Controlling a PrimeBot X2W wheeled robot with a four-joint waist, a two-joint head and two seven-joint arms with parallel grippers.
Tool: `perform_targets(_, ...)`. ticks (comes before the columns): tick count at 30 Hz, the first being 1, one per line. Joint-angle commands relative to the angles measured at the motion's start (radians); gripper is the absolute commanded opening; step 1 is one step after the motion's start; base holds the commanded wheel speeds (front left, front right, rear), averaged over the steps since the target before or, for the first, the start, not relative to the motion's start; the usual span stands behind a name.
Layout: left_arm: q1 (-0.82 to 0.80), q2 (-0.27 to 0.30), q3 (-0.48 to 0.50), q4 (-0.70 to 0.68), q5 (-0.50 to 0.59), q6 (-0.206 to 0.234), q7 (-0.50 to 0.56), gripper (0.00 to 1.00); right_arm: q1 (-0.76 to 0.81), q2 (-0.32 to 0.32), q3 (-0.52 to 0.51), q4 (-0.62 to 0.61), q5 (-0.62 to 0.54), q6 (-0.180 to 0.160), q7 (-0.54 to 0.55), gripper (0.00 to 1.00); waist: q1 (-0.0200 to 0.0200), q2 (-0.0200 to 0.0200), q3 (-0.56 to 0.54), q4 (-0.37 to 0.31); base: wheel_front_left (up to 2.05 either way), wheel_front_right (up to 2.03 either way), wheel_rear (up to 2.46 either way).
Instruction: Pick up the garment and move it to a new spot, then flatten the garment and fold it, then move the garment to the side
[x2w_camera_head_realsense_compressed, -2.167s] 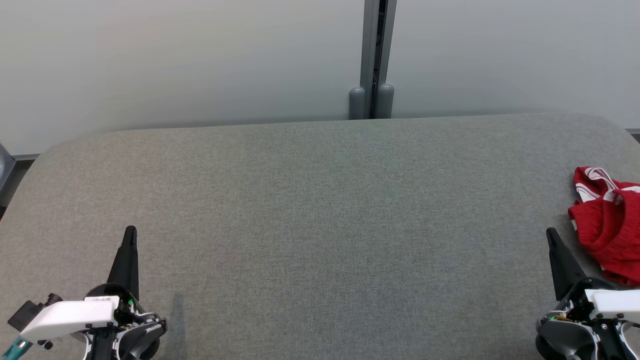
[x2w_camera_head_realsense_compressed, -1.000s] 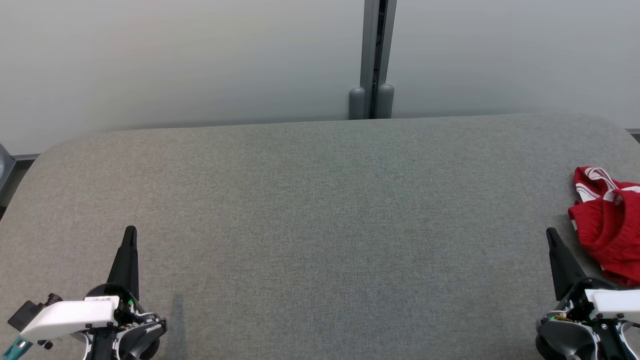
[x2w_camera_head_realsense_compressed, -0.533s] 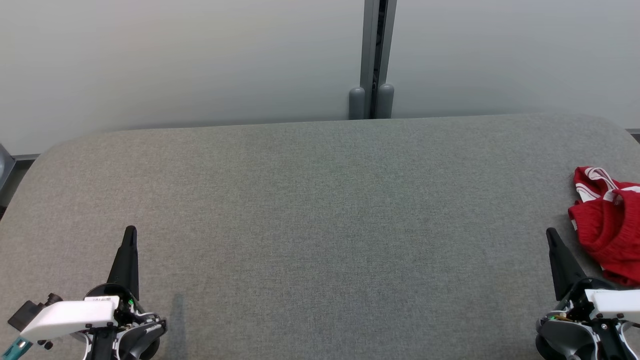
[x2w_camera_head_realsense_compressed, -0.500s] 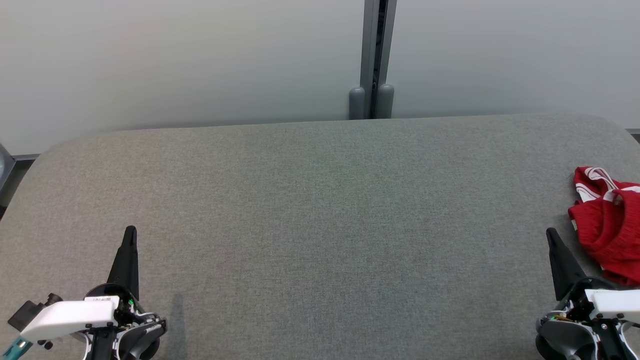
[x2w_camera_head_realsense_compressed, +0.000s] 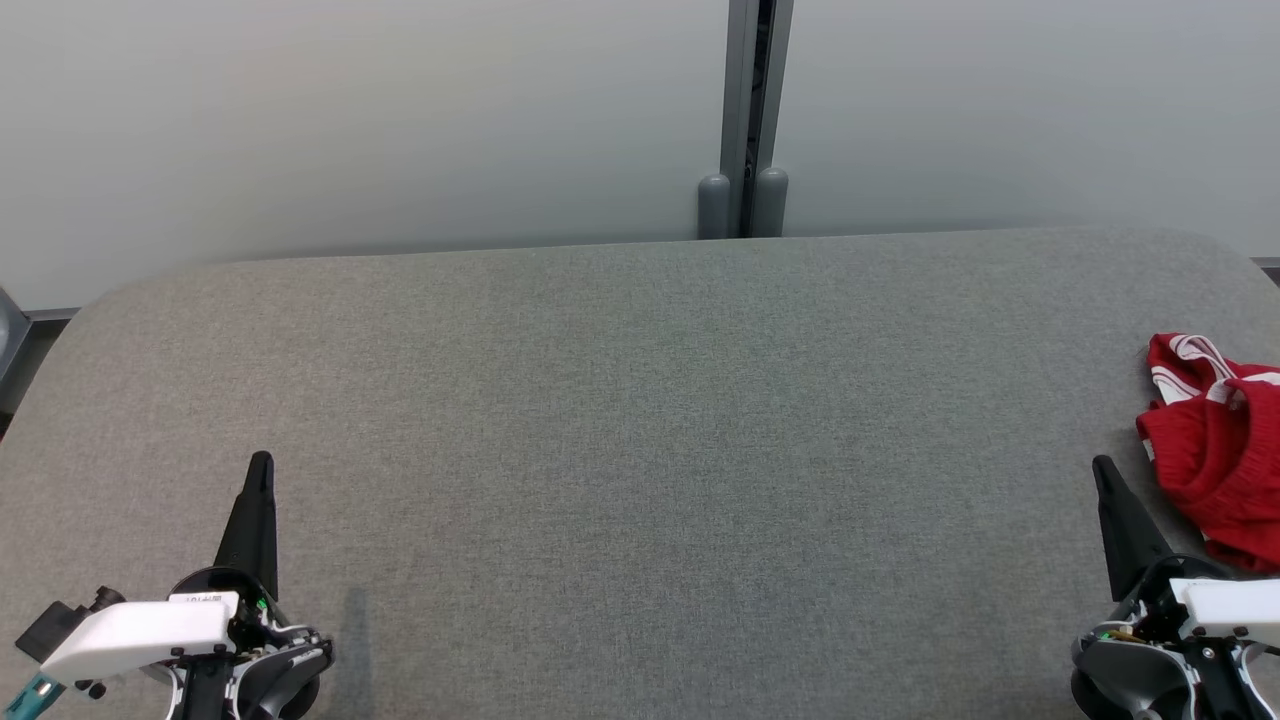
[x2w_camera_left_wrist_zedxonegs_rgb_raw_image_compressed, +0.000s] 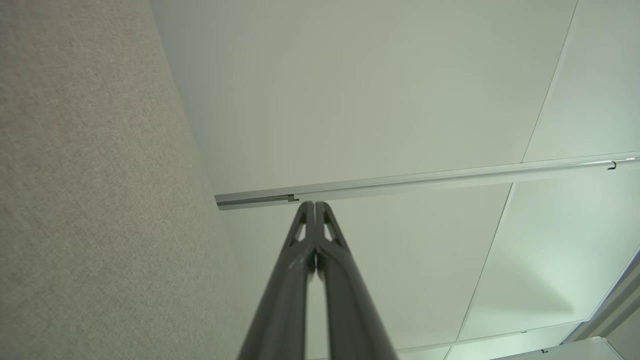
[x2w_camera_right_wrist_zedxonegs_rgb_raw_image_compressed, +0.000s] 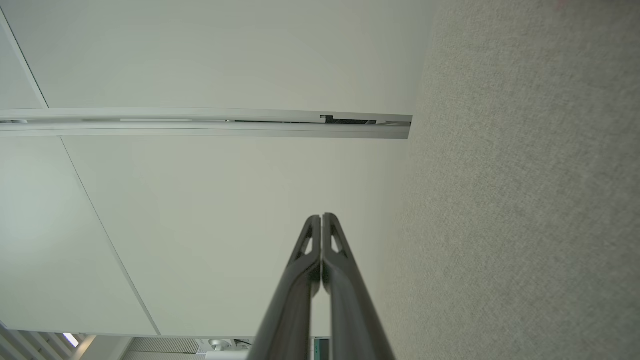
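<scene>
The garment (x2w_camera_head_realsense_compressed: 1218, 450) is red with white stripes and lies crumpled at the far right edge of the grey table (x2w_camera_head_realsense_compressed: 640, 420). My right gripper (x2w_camera_head_realsense_compressed: 1102, 467) stands at the lower right, just left of the garment and apart from it, fingers pressed together and holding nothing. My left gripper (x2w_camera_head_realsense_compressed: 260, 462) rests at the lower left, far from the garment, also shut and holding nothing. In the left wrist view the left gripper (x2w_camera_left_wrist_zedxonegs_rgb_raw_image_compressed: 313, 204) has its tips touching. In the right wrist view the right gripper (x2w_camera_right_wrist_zedxonegs_rgb_raw_image_compressed: 321, 216) has its tips touching as well.
A pale partition wall (x2w_camera_head_realsense_compressed: 350, 120) runs behind the table, with a grey vertical post (x2w_camera_head_realsense_compressed: 745, 120) near its middle. The table's far corners are rounded. A broad stretch of bare grey cloth lies between my two grippers.
</scene>
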Motion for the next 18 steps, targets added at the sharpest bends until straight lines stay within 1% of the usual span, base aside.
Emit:
perform_targets(1,-0.012,0.005,0.004,-0.003,-0.001,-0.008,0.003,0.0,-0.009,-0.009,-0.001,-0.004,0.003,0.0,0.003,0.0,-0.0001,0.0,0.0,0.0,0.0,0.0,0.0)
perform_targets(18,-0.012,0.005,0.004,-0.003,-0.001,-0.008,0.003,0.0,-0.009,-0.009,-0.001,-0.004,0.002,0.0,0.003,0.0,-0.0001,0.0,0.0,0.0,0.0,0.0,0.0)
